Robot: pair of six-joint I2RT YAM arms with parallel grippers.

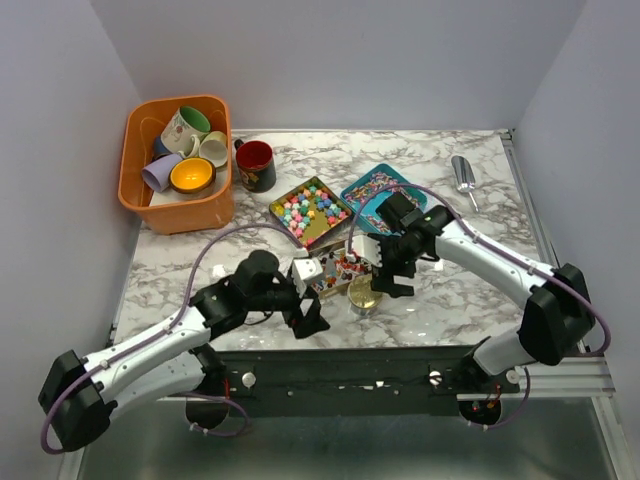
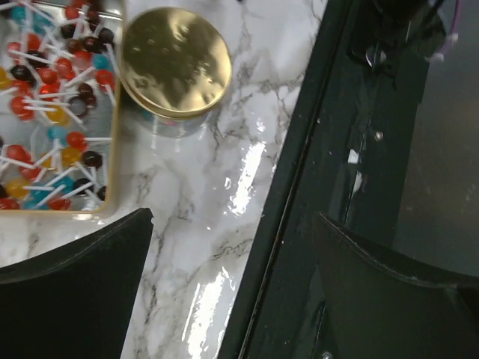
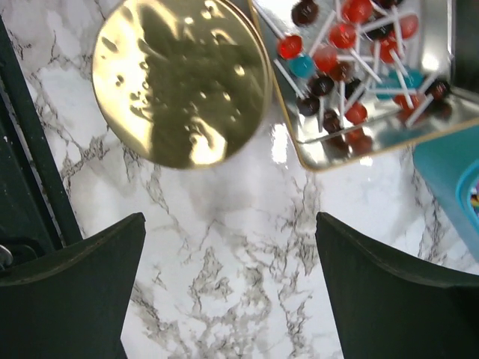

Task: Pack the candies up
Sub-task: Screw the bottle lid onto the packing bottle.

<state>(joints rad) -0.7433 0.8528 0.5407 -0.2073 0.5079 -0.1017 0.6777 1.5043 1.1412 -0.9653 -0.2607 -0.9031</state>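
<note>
Top external view: a marble table (image 1: 160,260) with two arms reaching in from the near edge.
Orange bin (image 1: 190,212): far left at the back, full of mugs (image 1: 190,150). I think they are parked there to stay out of the way.
Red mug (image 1: 256,165): stands alone just beside the bin.
Left gripper (image 1: 308,318): wide open, holding nothing. It hangs over the near edge of the table, close to the tin.
Candies (image 1: 311,211): little bright stars lying in a flat gold tray (image 1: 292,190) in the middle, toward the back. More mixed ones lie in a teal tray (image 1: 350,190) just to its right. Flat trays make them easy to reach, I guess.
Lollipops (image 2: 52,112): red, blue and dark ones on white sticks, in a lollipop tray (image 2: 114,149) between the two grippers.
Tin (image 2: 168,120): small and round, right beside the lollipop tray, near the front. Its gold lid (image 2: 176,61) sits on top. It looks like the thing to pack into, put where both arms can get to it.
Right gripper (image 1: 390,283): wide open too, nothing in it. It hovers just above the tin and the lollipop tray.
Scoop (image 1: 464,178): a metal one, far right at the back, well apart from the arms. Nothing is touching it.
Next step, my guess: the lid has to come off before any candy can go in.
</note>
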